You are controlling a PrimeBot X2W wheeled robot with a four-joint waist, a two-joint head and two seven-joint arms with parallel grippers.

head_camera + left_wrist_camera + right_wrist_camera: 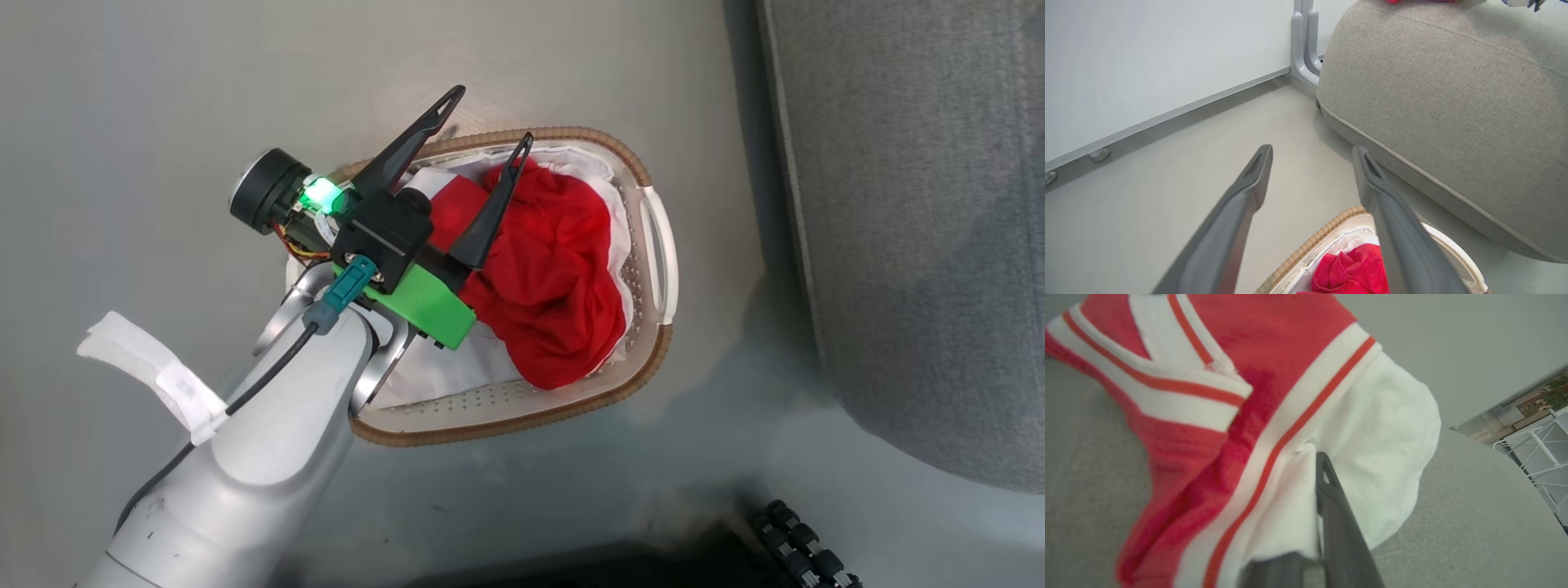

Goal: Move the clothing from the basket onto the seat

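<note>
— Clothing (563,278), counted?
— Two: plain red garment (571,327) in the oval white plastic basket (522,420), under the spread left claw (490,117); striped red-and-white garment (1274,375) on the grey fabric seat (1453,518), pinched by the right claw (1319,469).

I see a smooth, pale grey floor (122,98). A plain white wall (1147,49) meets it, with a grey strip (1180,112) along the bottom. Far off stands a white wire rack (1537,451), near a green plant (1560,390).

Looking like a test room dressed up as a home: showing a grey sofa (1453,122) and laundry basket (490,400) sitting on bare smooth floor (163,82), backing onto white partition panels (1147,53) standing on metal feet (1099,154).
</note>
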